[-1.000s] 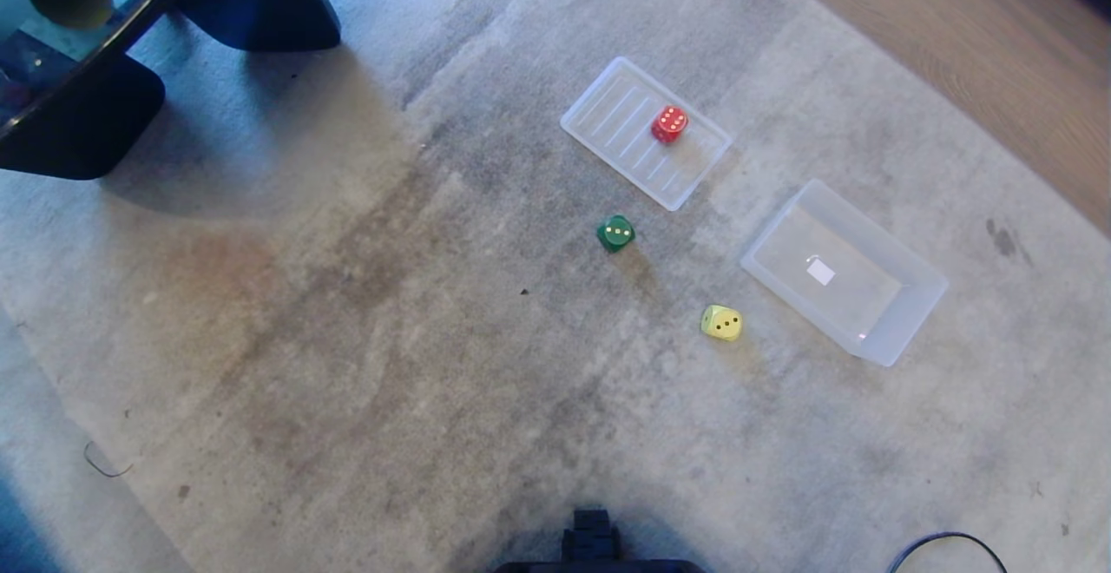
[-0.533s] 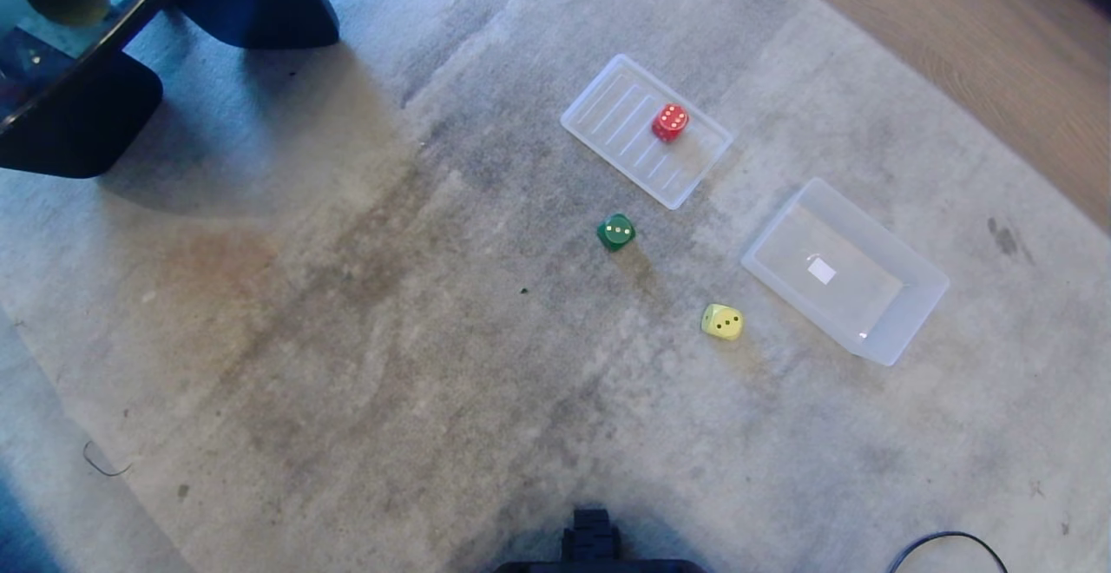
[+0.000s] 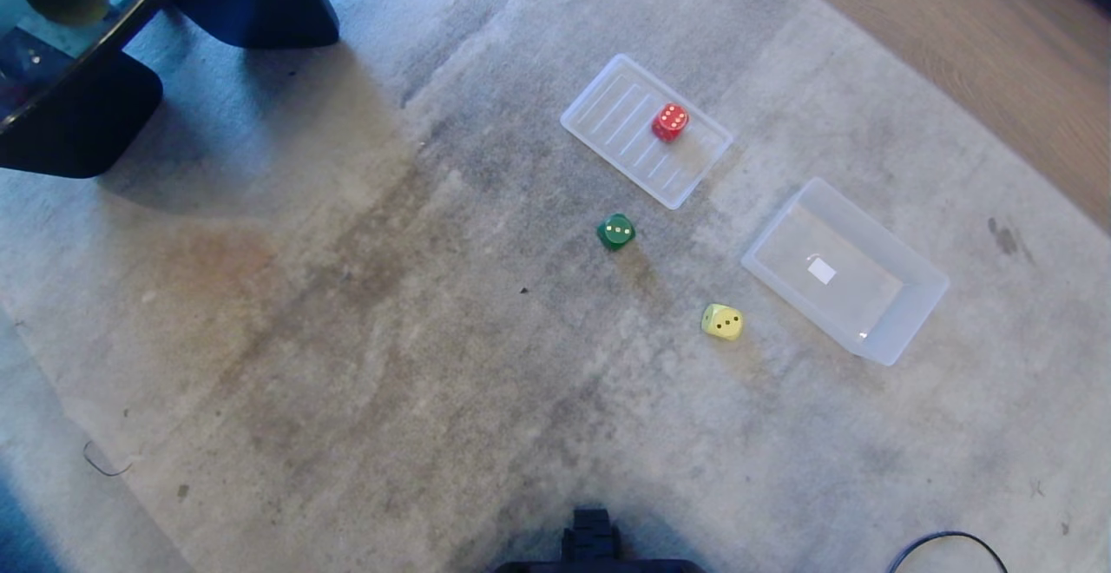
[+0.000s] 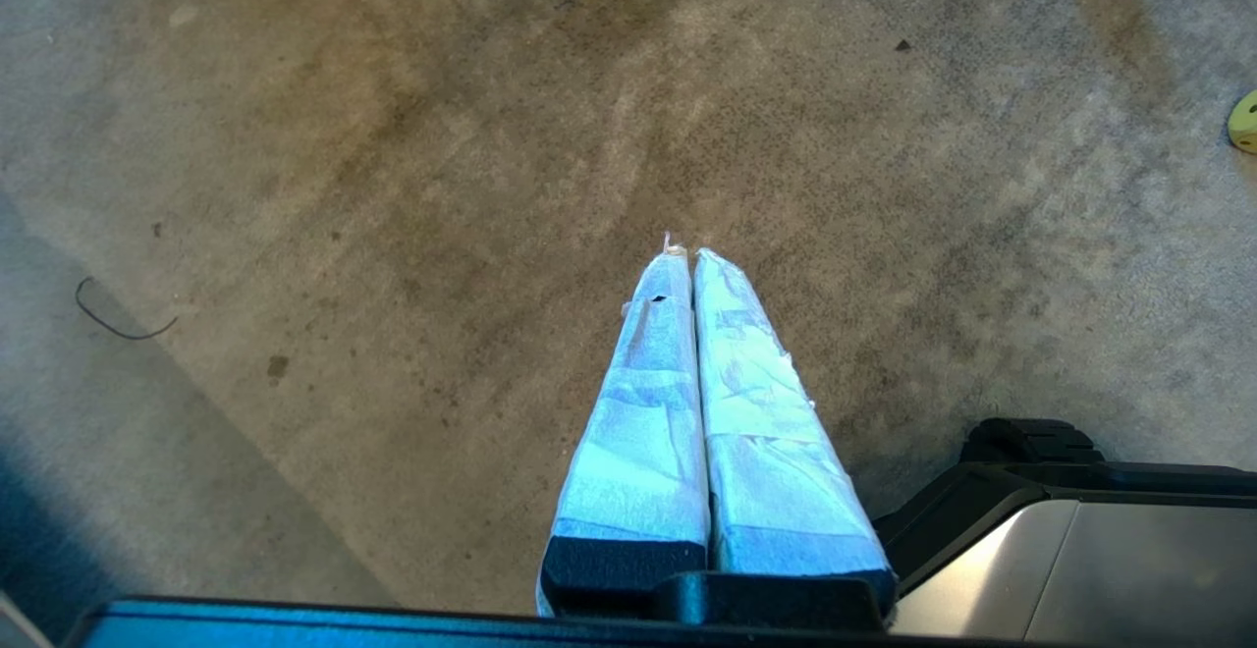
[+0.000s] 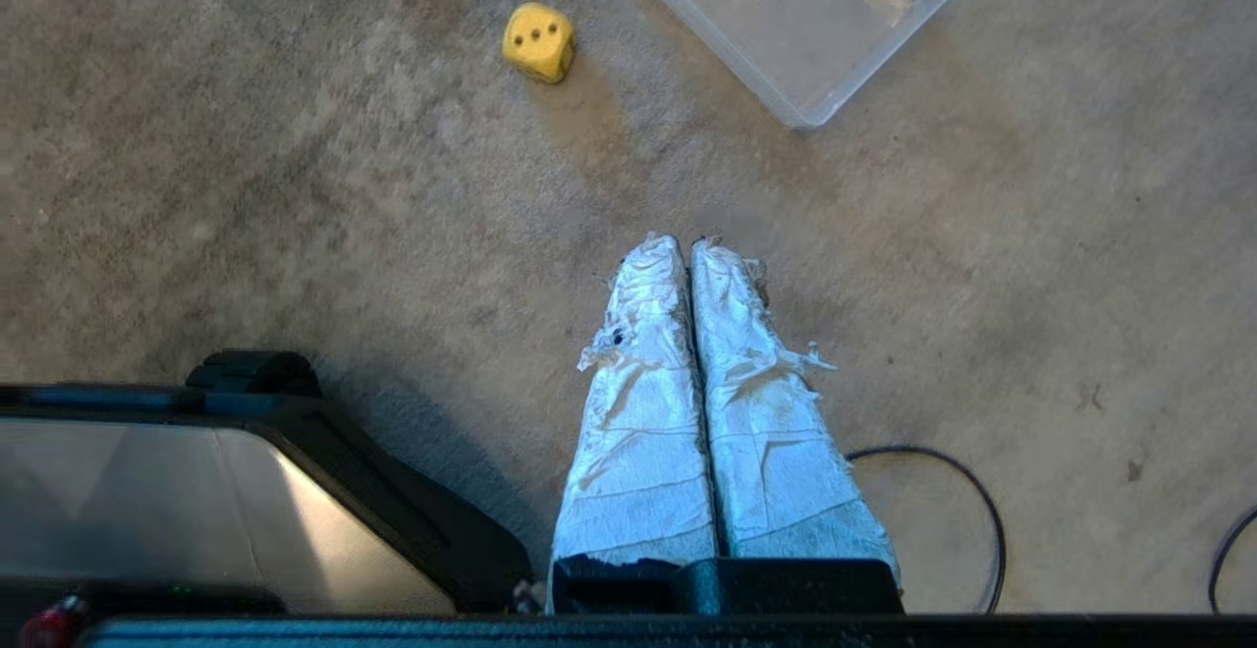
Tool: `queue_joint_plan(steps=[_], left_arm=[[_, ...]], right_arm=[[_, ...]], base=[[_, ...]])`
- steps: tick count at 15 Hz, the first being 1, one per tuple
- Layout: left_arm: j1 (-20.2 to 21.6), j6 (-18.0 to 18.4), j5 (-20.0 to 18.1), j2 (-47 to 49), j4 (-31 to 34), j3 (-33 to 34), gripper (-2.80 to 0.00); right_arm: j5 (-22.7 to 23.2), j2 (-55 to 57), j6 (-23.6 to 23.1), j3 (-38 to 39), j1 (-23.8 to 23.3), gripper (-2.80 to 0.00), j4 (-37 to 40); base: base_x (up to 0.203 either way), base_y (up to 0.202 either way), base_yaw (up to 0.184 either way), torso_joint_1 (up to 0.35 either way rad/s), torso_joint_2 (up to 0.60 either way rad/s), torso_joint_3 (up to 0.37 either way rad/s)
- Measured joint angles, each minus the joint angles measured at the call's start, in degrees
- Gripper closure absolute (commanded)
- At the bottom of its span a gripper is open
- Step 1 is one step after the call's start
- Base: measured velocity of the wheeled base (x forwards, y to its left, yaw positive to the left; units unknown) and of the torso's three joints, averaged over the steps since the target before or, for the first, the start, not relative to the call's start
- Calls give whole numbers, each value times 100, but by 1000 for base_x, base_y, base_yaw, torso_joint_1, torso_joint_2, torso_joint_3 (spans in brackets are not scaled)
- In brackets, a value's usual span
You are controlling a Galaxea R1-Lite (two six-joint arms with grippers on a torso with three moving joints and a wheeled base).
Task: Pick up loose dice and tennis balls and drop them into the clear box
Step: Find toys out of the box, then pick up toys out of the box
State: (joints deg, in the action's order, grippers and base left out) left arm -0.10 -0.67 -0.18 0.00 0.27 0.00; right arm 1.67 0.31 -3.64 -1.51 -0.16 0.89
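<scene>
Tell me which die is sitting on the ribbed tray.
The red die. It rests on the flat ribbed tray, while the green die and yellow die lie on the carpet.

text: none legible | clear box (image 3: 911, 312): blank white sticker | dice: pips only, no numerals

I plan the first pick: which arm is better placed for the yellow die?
Probably the right. The yellow die lies well within the right gripper's view, beside the clear box, but only at the left's view edge.
</scene>
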Motion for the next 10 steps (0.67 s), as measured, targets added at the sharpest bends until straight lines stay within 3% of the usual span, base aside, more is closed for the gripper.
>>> queue_joint_plan(steps=[5, 10], left_arm=[[0, -1, 0, 0, -2, 0, 0], [0, -1, -1, 0, 1, 0, 0]], right_arm=[[15, 1184, 406, -1546, -28, 0, 462], [-6, 3374, 802, -2202, 21, 0, 261]], base=[[0, 0, 0, 0, 0, 0], [0, 0, 0, 0, 0, 0]])
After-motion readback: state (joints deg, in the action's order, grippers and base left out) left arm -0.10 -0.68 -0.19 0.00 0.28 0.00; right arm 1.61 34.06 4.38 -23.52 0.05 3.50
